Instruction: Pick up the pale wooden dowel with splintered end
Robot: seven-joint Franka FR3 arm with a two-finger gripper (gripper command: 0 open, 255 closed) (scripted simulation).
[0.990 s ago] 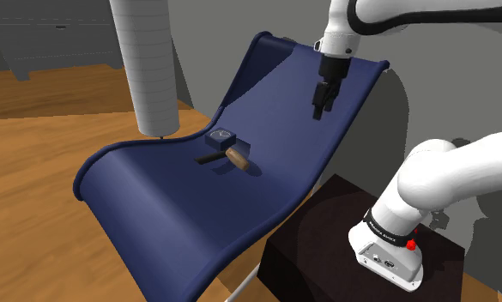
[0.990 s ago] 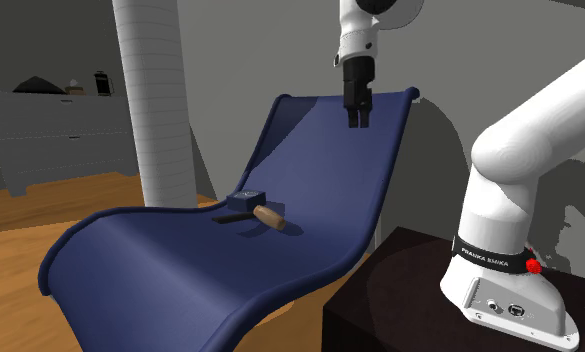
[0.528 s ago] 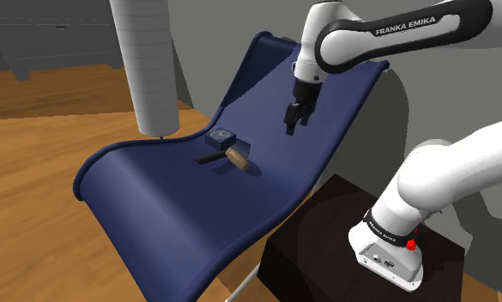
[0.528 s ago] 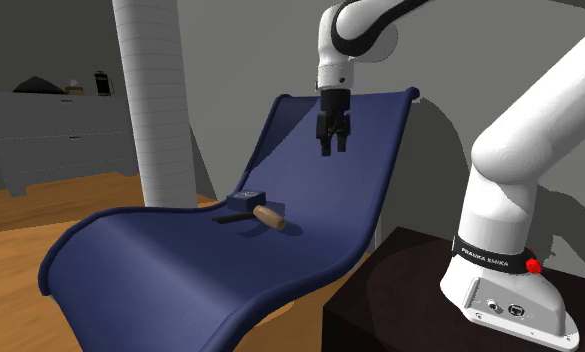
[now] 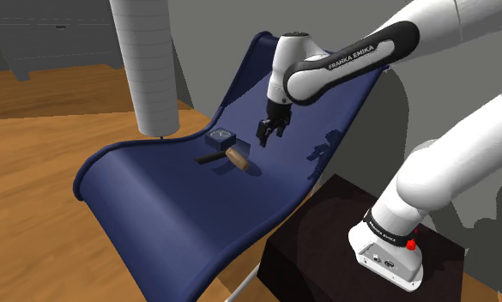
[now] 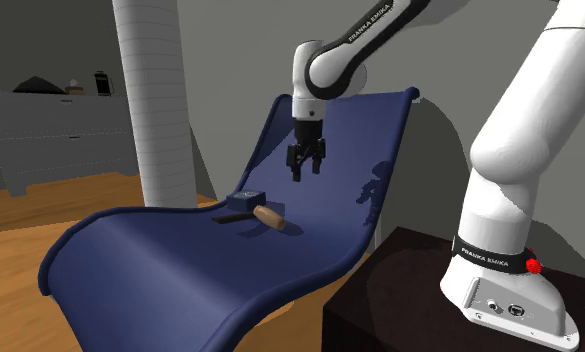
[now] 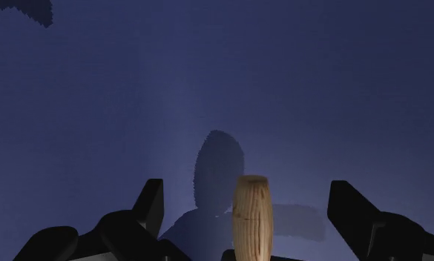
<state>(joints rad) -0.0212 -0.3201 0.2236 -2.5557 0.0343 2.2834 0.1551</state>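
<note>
Pale wooden dowel (image 7: 252,217) between parted fingers (image 7: 151,206), untouched, on blue seat (image 7: 282,89)

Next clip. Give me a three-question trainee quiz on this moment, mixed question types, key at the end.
1. True or false: the gripper is shut on the pale dowel.
2. The dowel lies on: A) a tray B) the dark blue lounge chair C) a shelf.
3. Fill in: beside the dowel sits a small ___ box.
Key: 1 false, its fingers stand open above the dowel; 2 B; 3 blue.
</note>
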